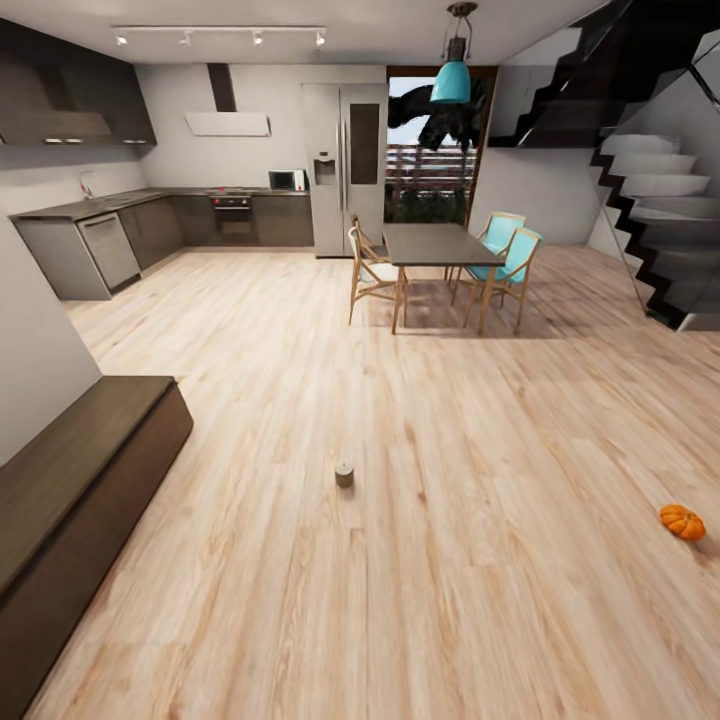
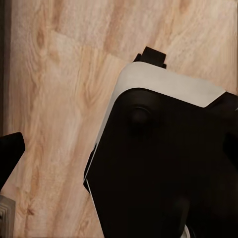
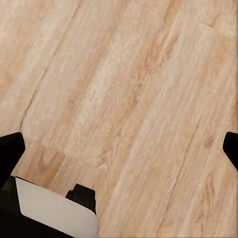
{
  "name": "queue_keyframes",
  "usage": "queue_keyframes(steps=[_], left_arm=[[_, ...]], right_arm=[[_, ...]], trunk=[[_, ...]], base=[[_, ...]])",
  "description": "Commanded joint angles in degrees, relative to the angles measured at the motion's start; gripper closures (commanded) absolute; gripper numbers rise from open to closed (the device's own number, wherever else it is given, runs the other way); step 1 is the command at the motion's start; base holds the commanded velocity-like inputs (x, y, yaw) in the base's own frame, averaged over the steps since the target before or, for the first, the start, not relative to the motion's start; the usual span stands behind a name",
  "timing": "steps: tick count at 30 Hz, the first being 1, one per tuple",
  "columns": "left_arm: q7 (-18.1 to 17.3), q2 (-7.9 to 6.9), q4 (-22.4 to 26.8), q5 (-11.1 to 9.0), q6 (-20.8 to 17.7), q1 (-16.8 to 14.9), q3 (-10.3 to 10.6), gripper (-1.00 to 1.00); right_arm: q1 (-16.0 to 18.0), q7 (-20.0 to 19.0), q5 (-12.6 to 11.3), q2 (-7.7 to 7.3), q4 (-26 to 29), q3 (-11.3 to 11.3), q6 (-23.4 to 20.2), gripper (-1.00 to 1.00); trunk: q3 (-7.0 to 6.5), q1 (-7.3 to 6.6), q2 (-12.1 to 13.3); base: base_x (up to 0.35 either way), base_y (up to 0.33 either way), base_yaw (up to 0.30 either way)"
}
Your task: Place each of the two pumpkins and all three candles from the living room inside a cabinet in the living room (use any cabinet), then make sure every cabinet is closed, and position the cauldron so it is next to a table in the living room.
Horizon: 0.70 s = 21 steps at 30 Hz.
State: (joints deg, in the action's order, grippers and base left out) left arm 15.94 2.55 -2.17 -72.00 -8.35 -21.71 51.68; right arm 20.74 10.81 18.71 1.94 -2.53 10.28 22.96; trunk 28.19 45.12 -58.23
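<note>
Right wrist view: right gripper (image 3: 119, 148) spread wide, one dark fingertip (image 3: 11, 151) at one edge of the picture and the other at the opposite edge, nothing between them but bare plank floor (image 3: 129, 89). Holding nothing, touching nothing. White-and-black piece of the robot's body (image 3: 54, 210) cut off at the corner.

Left wrist view: left gripper hard to judge. Only one dark fingertip (image 2: 10, 153) poking in at the edge; the other side hidden by a big black-and-white robot shell (image 2: 163, 163) across most of the picture. Cannot tell how far open or whether anything is held. Strip of dark cabinet front along one edge, too thin to read further.

Head view: candle (image 1: 344, 473) standing upright on the wooden floor, a little left of centre, well apart from everything. Pumpkin (image 1: 682, 521) at about 4 o'clock from the candle, near the right edge of the picture, on the floor, casting a small shadow. Long low dark cabinet (image 1: 80, 480) at 9 o'clock from the candle, against the left wall, fronts shut, lower end cut off by the frame. Dining table (image 1: 435, 245) with chairs at 12 to 1 o'clock, far back. Kitchen units and fridge (image 1: 345, 165) behind, staircase (image 1: 650, 200) at upper right, partly cut off.
</note>
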Motion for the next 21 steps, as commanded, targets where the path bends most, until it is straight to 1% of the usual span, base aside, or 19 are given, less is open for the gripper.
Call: queue_keyframes(steps=[1, 5, 8, 21], left_arm=[[0.00, 0.00, -0.01, 0.01, 0.00, 0.00, 0.00, -1.00], [0.02, 0.00, -0.03, 0.02, 0.00, 0.00, 0.00, -1.00], [0.02, 0.00, -0.11, -0.01, 0.00, 0.00, 0.00, -1.00], [0.03, -0.06, -0.12, 0.01, 0.00, 0.00, 0.00, -1.00]], right_arm=[[0.00, 0.00, -0.02, 0.00, -0.01, 0.00, 0.04, -1.00], [0.00, 0.00, -0.05, 0.00, 0.00, 0.00, 0.03, -1.00], [0.00, 0.00, -0.07, 0.00, -0.01, 0.00, 0.00, -1.00], [0.00, 0.00, -0.07, 0.00, -0.02, 0.00, 0.03, -1.00]], trunk=[[0.00, 0.00, 0.00], [0.00, 0.00, 0.00], [0.00, 0.00, 0.00], [0.00, 0.00, 0.00]], base=[[0.326, 0.000, 0.000], [0.320, 0.000, 0.000], [0.309, 0.000, 0.136], [0.305, 0.000, 0.275]])
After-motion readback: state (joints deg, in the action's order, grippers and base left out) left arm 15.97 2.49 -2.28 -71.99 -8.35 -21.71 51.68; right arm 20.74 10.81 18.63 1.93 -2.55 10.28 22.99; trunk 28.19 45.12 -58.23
